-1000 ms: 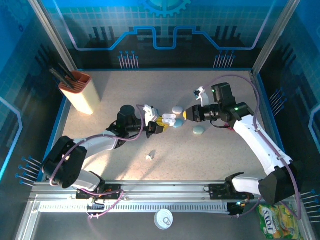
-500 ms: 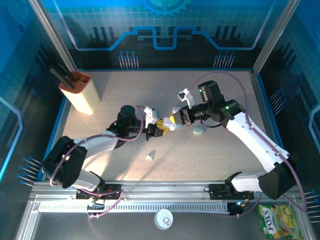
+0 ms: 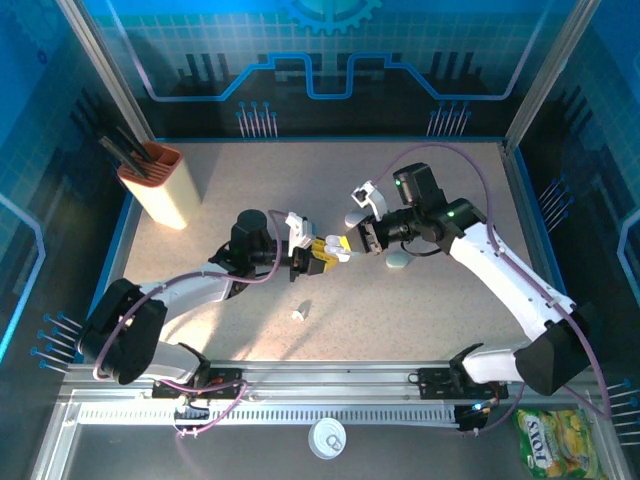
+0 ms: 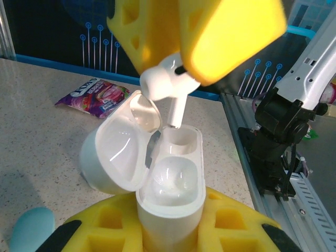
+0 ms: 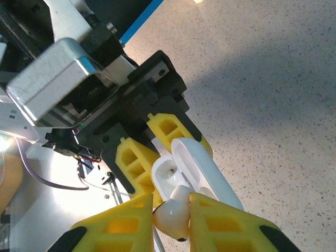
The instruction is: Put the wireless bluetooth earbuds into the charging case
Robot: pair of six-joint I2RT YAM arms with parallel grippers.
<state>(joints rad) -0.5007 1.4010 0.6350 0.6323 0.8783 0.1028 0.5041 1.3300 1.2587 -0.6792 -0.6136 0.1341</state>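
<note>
My left gripper (image 3: pixel 318 254) is shut on the white charging case (image 4: pixel 170 184), which stands upright between its yellow pads with its lid (image 4: pixel 113 157) swung open to the left. Both sockets look empty. My right gripper (image 5: pixel 172 215) is shut on a white earbud (image 5: pixel 173 212). It holds the earbud (image 4: pixel 163 84) just above the case, stem pointing down at the far socket. In the top view the right gripper (image 3: pixel 346 243) meets the left one at mid-table. A second small white earbud (image 3: pixel 299 313) lies loose on the table nearer the bases.
Two pale blue pebble cases (image 3: pixel 398 260) (image 3: pixel 355 217) lie by the right gripper. A cream holder with an orange top (image 3: pixel 158 185) stands at the far left. A snack bag (image 3: pixel 550 440) and a white round lid (image 3: pixel 327 437) lie off the table's front edge.
My right gripper has swung left with the earbud to the held case, then eased slightly closer. The left arm has barely shifted.
</note>
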